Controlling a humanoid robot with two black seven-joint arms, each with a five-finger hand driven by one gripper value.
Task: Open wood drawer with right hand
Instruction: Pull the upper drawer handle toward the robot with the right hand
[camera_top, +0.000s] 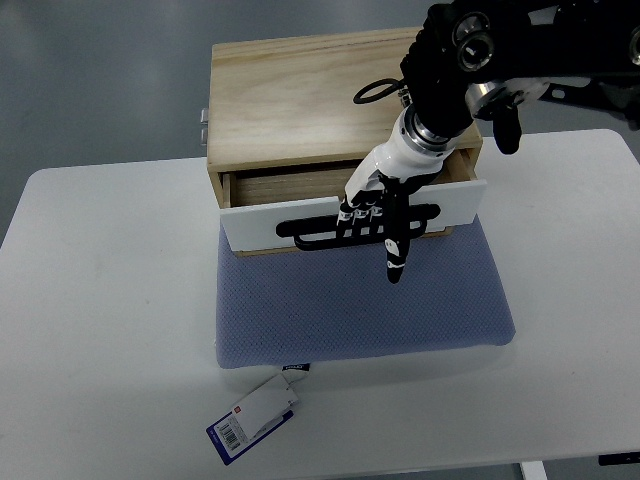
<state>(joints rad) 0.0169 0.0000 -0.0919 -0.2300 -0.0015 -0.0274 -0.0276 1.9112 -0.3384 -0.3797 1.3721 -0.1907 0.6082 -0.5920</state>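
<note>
Drawer handle partly behind right hand

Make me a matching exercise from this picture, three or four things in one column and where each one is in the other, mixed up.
1. right hand
2. blue mat
3. tag
4. drawer front

A. under the wooden box
B. on the black handle
C. pulled partly out
D. at the mat's near edge, on the white table

Pairs: 1-B, 2-A, 3-D, 4-C

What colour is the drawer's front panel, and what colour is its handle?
The drawer front is white; the handle is black. Both show in the top view, the only one.
</note>
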